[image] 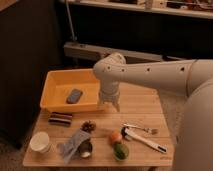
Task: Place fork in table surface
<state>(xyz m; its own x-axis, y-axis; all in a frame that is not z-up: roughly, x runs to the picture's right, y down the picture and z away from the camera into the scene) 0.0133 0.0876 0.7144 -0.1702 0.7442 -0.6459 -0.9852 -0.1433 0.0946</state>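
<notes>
Arm reaches in from the right, across the back of the table (142, 104). The gripper (110, 106) points down over the table's middle rear, just beside the front right corner of the yellow bin (49, 92). Its two fingers (102, 103) stand apart with a clear gap between them, and nothing is held in that gap. The fork (140, 129) lies flat on the table right of centre, well apart from the gripper and nearer the front. Its light handle points left and its silvery tines point right. A longer white utensil (146, 142) with black ends lies just in front of the fork, angled toward the front right corner; whether the two touch at their left ends cannot be told. A dark flat object (74, 96) rests inside the bin. A dark bar (60, 118) lies on the table in front of the bin. A white cup (40, 142) stands near the front left corner. A grey-blue wrapper (71, 145) lies beside the cup, with a dark round item (86, 149) against its right side. A small brown piece (88, 126) sits behind the wrapper. An orange fruit (115, 137) and a green item (120, 151) sit close together at front centre, left of the white utensil.
</notes>
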